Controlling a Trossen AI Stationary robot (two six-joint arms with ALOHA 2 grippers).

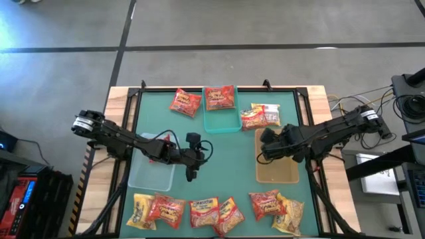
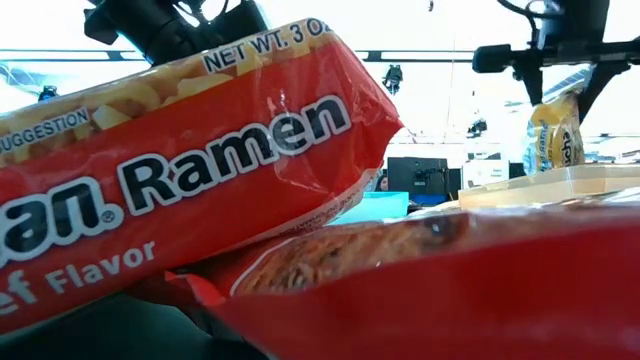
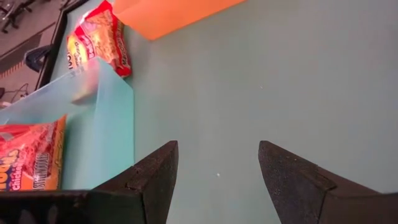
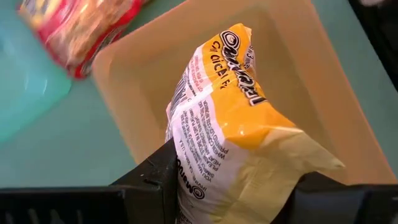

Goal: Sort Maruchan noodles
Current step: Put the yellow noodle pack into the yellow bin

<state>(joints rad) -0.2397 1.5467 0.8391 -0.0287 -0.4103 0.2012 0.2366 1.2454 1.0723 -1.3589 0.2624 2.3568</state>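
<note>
Maruchan noodle packets lie in a row along the table's near edge [image 1: 204, 212]. One red packet [image 1: 220, 97] lies in the teal bin [image 1: 222, 123], another [image 1: 186, 103] left of it, and two [image 1: 260, 116] to its right. My right gripper [image 1: 269, 147] hangs over the tan bin [image 1: 275, 174], shut on a yellow packet [image 4: 236, 106] that also shows in the low view [image 2: 555, 135]. My left gripper [image 3: 217, 177] stands open over bare mat near the table's middle [image 1: 199, 156], beside the clear bin [image 1: 151, 174]. My right gripper pinches the yellow packet at its upper end [image 4: 205, 186], one finger [image 4: 152, 180] on the white printed side, the other on the yellow side. The fingers point steeply down. The packet hangs below them, clear of the tan bin, its free end [image 4: 239, 37] over the bin's opening.
Two red packets [image 2: 200, 170] lie right in front of the low camera and block most of its view. Bare green mat [image 1: 232, 166] lies between the clear bin and the tan bin. Cables and gear [image 1: 398, 113] sit off the table's right side.
</note>
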